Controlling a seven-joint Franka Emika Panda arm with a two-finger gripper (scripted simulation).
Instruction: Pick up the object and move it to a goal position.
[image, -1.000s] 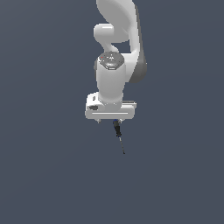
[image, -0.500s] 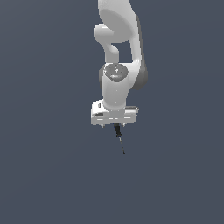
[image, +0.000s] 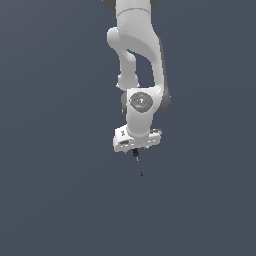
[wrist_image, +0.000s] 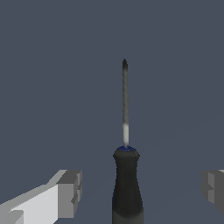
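Observation:
The object (image: 138, 164) is a tiny dark stick-like tool just under the white hand in the exterior view. In the wrist view the object (wrist_image: 127, 183) shows a thick black handle with a bluish collar and a thin grey shaft ending in a dark tip. My gripper (image: 135, 149) hangs straight over the handle end. It is open: one grey finger (wrist_image: 70, 192) and the other finger (wrist_image: 213, 186) stand far apart on either side of the handle, and neither touches it.
A plain dark grey-blue surface fills both views, with no other objects or edges in sight. The white arm (image: 137, 55) rises above the hand towards the top of the exterior view.
The hand has come lower and shifted slightly to the exterior view's right, closing in over the tool's handle. The tool has stayed where it was.

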